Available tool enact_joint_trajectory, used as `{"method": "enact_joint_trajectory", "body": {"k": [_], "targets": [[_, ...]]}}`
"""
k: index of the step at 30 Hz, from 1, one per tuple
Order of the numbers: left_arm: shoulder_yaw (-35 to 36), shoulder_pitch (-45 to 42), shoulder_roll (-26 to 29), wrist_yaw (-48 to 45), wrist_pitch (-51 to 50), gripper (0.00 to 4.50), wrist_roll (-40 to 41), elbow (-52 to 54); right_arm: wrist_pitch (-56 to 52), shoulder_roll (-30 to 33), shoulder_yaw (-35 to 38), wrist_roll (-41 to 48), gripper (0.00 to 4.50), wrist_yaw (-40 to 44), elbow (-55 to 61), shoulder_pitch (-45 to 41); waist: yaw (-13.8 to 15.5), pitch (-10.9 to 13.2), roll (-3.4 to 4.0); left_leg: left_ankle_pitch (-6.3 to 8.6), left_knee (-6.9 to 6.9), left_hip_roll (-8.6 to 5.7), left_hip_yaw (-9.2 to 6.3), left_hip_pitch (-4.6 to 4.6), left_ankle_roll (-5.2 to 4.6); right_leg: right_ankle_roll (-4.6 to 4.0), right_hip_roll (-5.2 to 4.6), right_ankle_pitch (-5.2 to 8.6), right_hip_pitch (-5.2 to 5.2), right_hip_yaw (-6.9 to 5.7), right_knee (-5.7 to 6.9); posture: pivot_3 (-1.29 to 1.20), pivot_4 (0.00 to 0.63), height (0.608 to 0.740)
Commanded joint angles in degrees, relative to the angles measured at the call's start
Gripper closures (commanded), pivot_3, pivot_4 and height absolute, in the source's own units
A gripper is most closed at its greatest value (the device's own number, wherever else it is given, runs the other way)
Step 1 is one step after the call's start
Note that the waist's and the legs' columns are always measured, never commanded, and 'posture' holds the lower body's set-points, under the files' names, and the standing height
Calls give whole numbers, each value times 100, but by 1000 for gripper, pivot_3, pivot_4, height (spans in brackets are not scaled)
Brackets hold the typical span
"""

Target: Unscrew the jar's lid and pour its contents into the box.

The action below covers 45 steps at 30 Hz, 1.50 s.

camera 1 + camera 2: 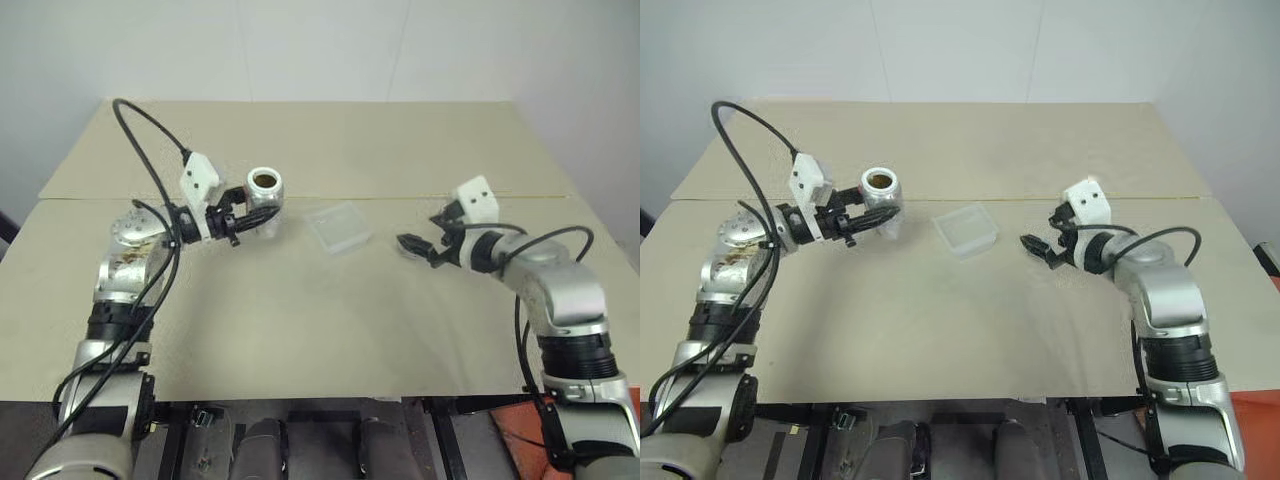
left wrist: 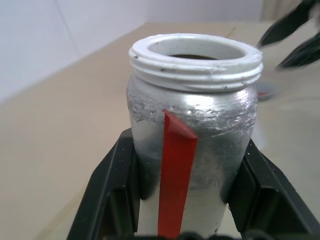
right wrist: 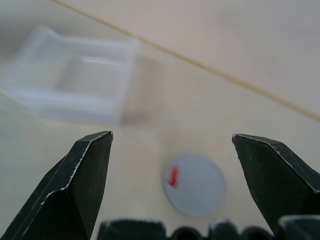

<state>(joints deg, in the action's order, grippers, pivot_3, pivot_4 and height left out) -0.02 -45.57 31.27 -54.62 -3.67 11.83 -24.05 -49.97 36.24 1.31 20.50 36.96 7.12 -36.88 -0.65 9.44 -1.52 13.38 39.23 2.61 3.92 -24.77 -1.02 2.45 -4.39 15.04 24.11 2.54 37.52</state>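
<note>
The small silvery metallic jar (image 1: pixel 264 192), a short cylinder with a white threaded neck and a red strip down its label, is held above the beige desk (image 1: pixel 300 330) on the left of the scene, clenched around its lower body by the left claw (image 1: pixel 240 215). It stands close to upright, long axis near vertical, its open mouth facing up with only a slight lean, and the dark brownish contents (image 1: pixel 877 180) sit just below the rim. The flat round grey lid (image 3: pixel 195 184), marked with a small red dash, lies flat on the desk to the right, directly under the right claw (image 3: pixel 172 150), whose black fingers stand wide apart and released, touching nothing. The shallow clear plastic box (image 1: pixel 339 228) rests on the desk between the two arms, right of the jar and well apart from it, open side up. The jar looks light and rigid, but its foil-like skin is probably slick, so the grip low on the body, clear of the threads, seems the right place to hold it and leaves the mouth free for pouring. The box looks thin and very light, likely to slide if bumped. The contents are loose and small, so they should run out quickly once the mouth tips down toward the box.
</note>
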Motion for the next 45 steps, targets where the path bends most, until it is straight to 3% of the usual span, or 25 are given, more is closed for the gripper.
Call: {"method": "enact_joint_trajectory", "body": {"k": [1,6,11,14,18,25,33,38,45], "targets": [[-409,-658,-150,933,1381,2599,-1082,-786,-421,301,14,509,52,632,374,-377,18,0,0,0,0,0,0,-1,0,0,0,0,-1,-1,1,0,150,740],[-1784,-2000,-121,3292,3737,2599,-3627,-2591,-402,542,-184,654,52,1058,462,-565,143,2,-3,1,1,-6,-1,-13,-1,1,-2,-1,2,-7,-20,0,150,740],[-4255,-3494,-222,6580,3830,2599,-7055,-3583,-399,582,-247,651,52,1158,467,-653,197,2,-4,4,7,-12,-2,-40,-6,9,-6,-6,11,-13,-33,0,150,740],[-5259,-3970,-510,7624,3686,2599,-8103,-4128,-421,591,-289,638,52,1193,480,-676,221,2,-4,9,8,-12,0,-43,-15,11,-6,-7,9,-13,-33,0,150,740],[-5925,-4183,-966,8046,3286,2599,-8707,-4659,-608,596,-96,741,52,1093,585,-714,205,3,-4,11,6,-10,9,-53,-17,12,-6,-6,19,-12,-33,0,150,740],[-6508,-4169,-1392,8826,2255,2599,-9274,-5000,-902,602,241,1108,52,950,895,-663,226,3,-4,11,5,-11,8,-74,-17,13,-8,-6,32,-14,-39,0,150,740],[-6421,-4081,-1287,9224,2451,2599,-9075,-5010,-913,561,273,1255,52,759,964,-568,257,3,-4,11,6,-11,6,-73,-17,13,-9,-6,31,-15,-37,0,150,740],[-5595,-3917,-991,8763,2766,2599,-8144,-5035,-886,550,281,1333,52,719,909,-562,256,3,-4,10,6,-11,7,-73,-16,13,-9,-6,31,-15,-36,0,150,740],[-3445,-3254,-505,6850,3721,2599,-5670,-4761,-744,554,266,1362,52,802,736,-622,250,2,-3,-1,9,-10,7,-70,3,13,-10,-6,28,-17,-35,0,150,740]]}}
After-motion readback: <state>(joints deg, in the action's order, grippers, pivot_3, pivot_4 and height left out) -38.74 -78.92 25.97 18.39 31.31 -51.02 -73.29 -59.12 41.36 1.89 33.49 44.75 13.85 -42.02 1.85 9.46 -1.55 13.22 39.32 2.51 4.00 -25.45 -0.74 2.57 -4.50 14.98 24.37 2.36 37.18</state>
